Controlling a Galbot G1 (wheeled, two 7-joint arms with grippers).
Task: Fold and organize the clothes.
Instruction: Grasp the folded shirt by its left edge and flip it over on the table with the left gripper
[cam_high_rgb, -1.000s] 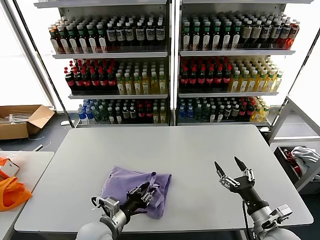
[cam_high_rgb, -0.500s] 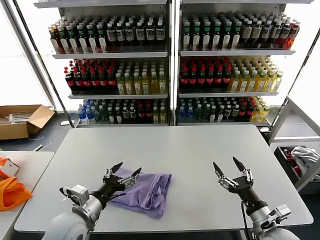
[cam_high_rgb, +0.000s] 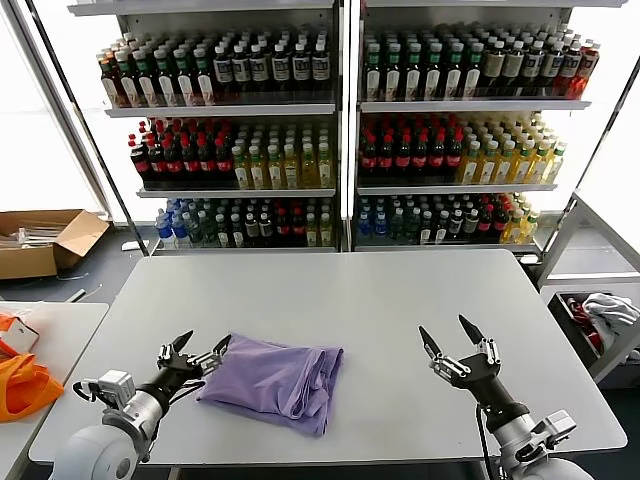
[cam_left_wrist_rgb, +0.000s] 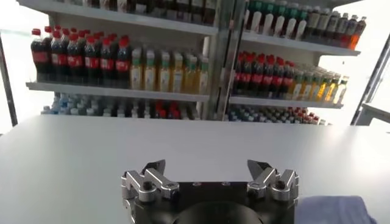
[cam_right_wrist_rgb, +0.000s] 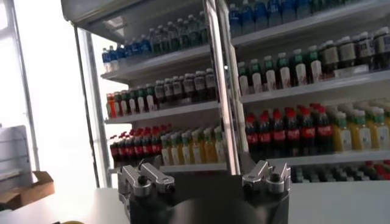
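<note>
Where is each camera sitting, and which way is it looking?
Head view: on the head, looking down at the table; shows the purple T-shirt, left claw and right claw.
Left wrist view: on the left wrist, facing the drink shelves; shows the open left claw.
Right wrist view: on the right wrist, facing the shelves; shows the open right claw.
All three share the shelves.

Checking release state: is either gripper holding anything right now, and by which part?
Nothing is held. The left gripper is open, just off the left edge of the folded lavender T-shirt. The right gripper is open over bare table.
</note>
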